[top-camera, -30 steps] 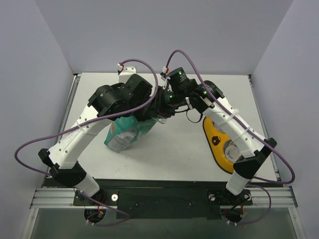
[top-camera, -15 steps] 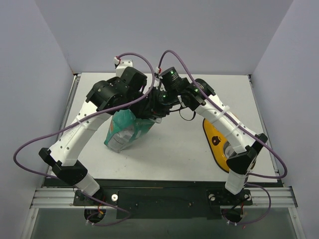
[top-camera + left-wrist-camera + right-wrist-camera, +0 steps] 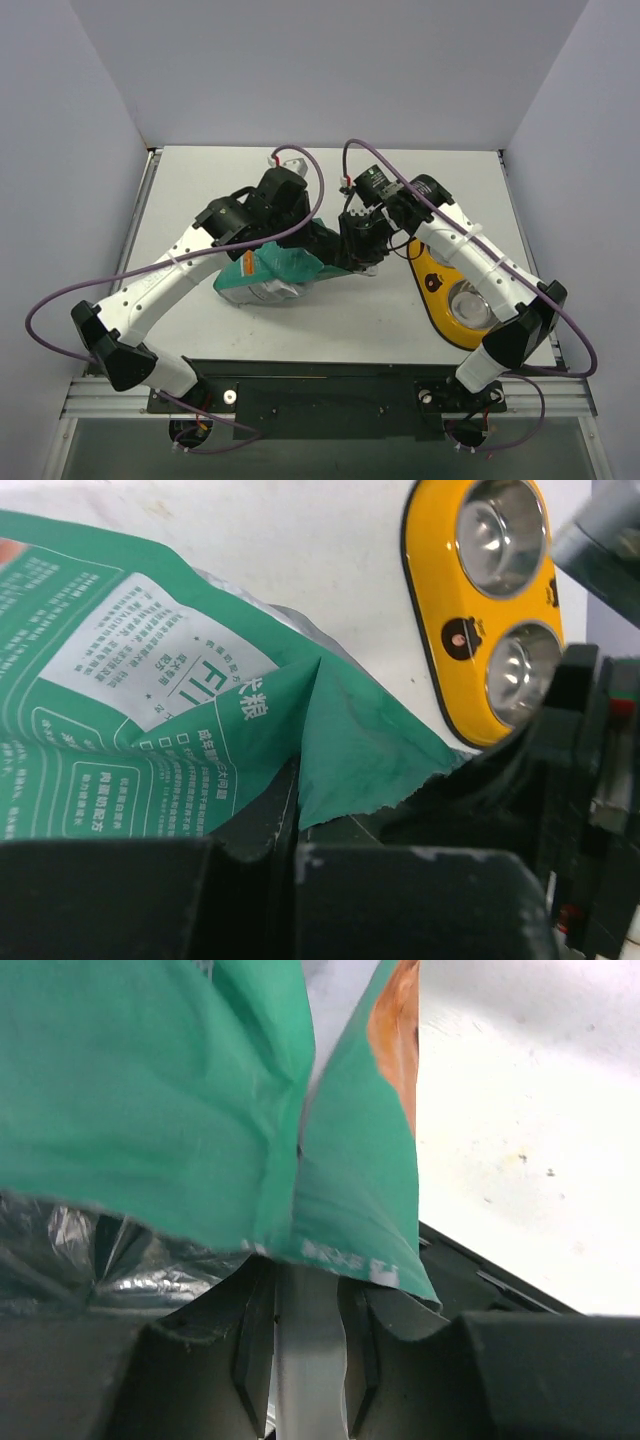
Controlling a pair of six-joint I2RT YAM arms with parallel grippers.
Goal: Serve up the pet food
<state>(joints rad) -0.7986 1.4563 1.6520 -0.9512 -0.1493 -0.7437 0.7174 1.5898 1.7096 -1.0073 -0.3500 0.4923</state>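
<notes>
green pet food bag [image 3: 275,272] sprawled across mid-table, left gripper pinching its mouth and right gripper holding a pale strip there, yellow double-bowl feeder [image 3: 425,268] blocking the right, table [image 3: 200,180] open along the far edge

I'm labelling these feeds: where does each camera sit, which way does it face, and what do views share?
Top external: above, behind the bases, looking down on the table; both arms show.
Left wrist: behind the left gripper, facing the green bag and yellow double bowl; dark fingers below.
Right wrist: behind the right gripper, close on the bag; fingers clamp a pale strip.
Shared: bag in all; bowl in top and left wrist.
</notes>
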